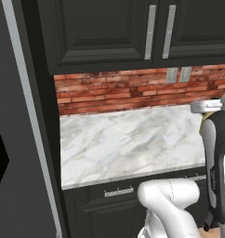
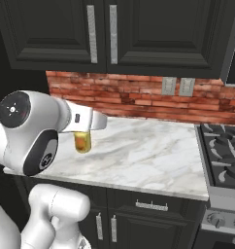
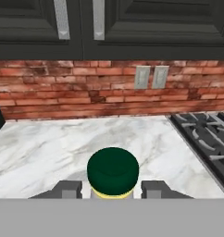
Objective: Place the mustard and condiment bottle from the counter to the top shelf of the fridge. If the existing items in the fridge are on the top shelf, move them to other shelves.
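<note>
- End effector pinching mustard just below green cap, one finger each side.
- Mustard raised above marble counter, near brick backsplash.
- Gas stove to the right.

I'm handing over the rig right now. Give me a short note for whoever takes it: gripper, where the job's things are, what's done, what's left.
Gripper: shut on the mustard, fingers either side below its green cap, held above the counter.
Fridge: its door edge stands at far left of the left base view.
Done: mustard picked up.
Left: carry it to the fridge's top shelf, then find and shelve the condiment bottle; check the top shelf for existing items.
</note>
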Motion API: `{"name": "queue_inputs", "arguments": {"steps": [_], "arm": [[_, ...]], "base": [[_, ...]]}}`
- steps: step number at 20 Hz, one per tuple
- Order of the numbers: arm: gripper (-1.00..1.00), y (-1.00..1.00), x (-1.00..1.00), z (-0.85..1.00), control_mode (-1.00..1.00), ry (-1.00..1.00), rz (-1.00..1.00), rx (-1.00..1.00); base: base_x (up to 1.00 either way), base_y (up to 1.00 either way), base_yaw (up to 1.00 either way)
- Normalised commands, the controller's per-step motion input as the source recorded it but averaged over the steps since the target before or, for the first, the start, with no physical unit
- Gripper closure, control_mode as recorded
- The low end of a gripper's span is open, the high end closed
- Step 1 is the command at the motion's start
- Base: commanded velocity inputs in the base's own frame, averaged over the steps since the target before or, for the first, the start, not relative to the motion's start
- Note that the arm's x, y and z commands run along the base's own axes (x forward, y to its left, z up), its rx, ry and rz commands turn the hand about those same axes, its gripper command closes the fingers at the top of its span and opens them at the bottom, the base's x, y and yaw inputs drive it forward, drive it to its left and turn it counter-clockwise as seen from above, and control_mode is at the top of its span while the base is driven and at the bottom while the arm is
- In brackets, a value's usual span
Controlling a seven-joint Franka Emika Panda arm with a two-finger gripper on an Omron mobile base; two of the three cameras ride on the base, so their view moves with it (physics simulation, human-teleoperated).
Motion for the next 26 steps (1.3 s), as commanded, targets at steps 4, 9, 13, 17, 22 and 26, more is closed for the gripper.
{"name": "queue_inputs", "arguments": {"steps": [4, 9, 13, 17, 22, 26], "arm": [[1.0, 0.0, 0.0, 0.0, 1.0, 0.0, 0.0, 0.0], [1.0, 0.0, 0.0, 0.0, 1.0, 0.0, 0.0, 0.0], [1.0, 0.0, 0.0, 0.0, 1.0, 0.0, 0.0, 0.0], [1.0, 0.0, 0.0, 0.0, 1.0, 0.0, 0.0, 0.0], [1.0, 0.0, 0.0, 0.0, 1.0, 0.0, 0.0, 0.0], [1.0, 0.0, 0.0, 0.0, 1.0, 0.0, 0.0, 0.0]], "base": [[-1.0, 0.0, 0.05], [-1.0, 0.02, 0.11], [-1.0, 0.36, 0.17], [-1.0, 0.77, 0.2], [-1.0, 0.95, 0.23], [-1.0, 1.0, 0.26]]}}
